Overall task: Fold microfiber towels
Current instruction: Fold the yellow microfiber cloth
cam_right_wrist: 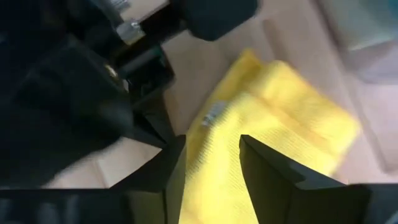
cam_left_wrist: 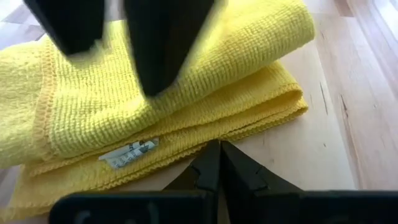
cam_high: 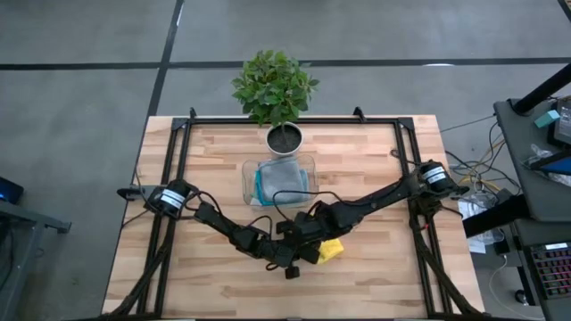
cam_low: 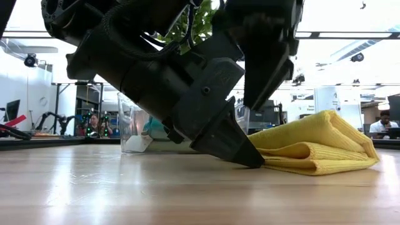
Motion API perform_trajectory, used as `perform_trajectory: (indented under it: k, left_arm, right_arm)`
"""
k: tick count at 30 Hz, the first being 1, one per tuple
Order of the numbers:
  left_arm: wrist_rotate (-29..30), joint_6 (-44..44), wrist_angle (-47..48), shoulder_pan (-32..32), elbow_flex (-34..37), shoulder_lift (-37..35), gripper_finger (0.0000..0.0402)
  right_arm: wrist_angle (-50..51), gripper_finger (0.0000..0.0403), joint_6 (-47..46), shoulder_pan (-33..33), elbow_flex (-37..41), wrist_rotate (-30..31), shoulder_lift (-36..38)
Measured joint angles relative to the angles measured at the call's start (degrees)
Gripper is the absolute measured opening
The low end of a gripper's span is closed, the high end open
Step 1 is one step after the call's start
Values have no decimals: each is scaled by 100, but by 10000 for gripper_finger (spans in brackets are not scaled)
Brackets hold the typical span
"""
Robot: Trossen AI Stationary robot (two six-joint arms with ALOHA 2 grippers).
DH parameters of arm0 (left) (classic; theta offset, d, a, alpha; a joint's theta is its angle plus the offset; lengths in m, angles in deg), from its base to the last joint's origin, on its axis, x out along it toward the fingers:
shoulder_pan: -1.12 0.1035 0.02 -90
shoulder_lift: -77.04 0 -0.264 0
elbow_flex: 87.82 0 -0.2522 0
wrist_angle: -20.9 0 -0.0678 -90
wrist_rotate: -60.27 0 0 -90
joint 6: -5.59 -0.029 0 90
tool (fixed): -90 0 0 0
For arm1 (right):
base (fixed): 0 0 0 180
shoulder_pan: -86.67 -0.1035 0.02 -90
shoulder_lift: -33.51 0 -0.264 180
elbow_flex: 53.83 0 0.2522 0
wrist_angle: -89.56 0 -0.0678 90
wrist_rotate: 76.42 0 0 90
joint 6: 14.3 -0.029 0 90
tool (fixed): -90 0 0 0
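Both arms reach in low over the folded yellow towel at the worktop's front-middle. Left end effector clenched at its edge; right end effector released above it.

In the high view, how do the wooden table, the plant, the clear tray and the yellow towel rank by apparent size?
Largest to smallest:
1. wooden table
2. plant
3. clear tray
4. yellow towel, partly hidden under the arms

The plant stands nearer the camera, so its place above the tray is unsure.
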Motion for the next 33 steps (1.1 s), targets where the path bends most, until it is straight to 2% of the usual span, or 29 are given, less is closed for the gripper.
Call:
perform_trajectory:
  k: [4, 9, 15, 20, 24, 31, 33]
  left_arm:
    - [3, 0, 0, 0, -1, -2, 0]
    - [17, 2, -4, -4, -2, -2, 0]
    - [37, 7, -2, -4, -4, -2, 0]
    - [43, 15, -4, -6, -2, -2, 0]
    - [52, 15, -6, -9, 0, -2, 0]
    - [52, 2, -6, -9, 0, -1, 0]
    - [61, -2, -9, -9, 2, -2, 0]
  right_arm:
    - [258, 145, -57, -193, 65, 192, 318]
    - [264, 158, -413, -494, 149, 104, 400]
    - [251, 181, -612, -693, 235, 405, 131]
    - [43, 182, -609, -718, 232, 448, -96]
    - [32, 152, -597, -722, 239, 462, -253]
    - [-98, 31, -451, -722, 237, 463, -262]
    - [-216, 17, -440, -726, 237, 459, -251]
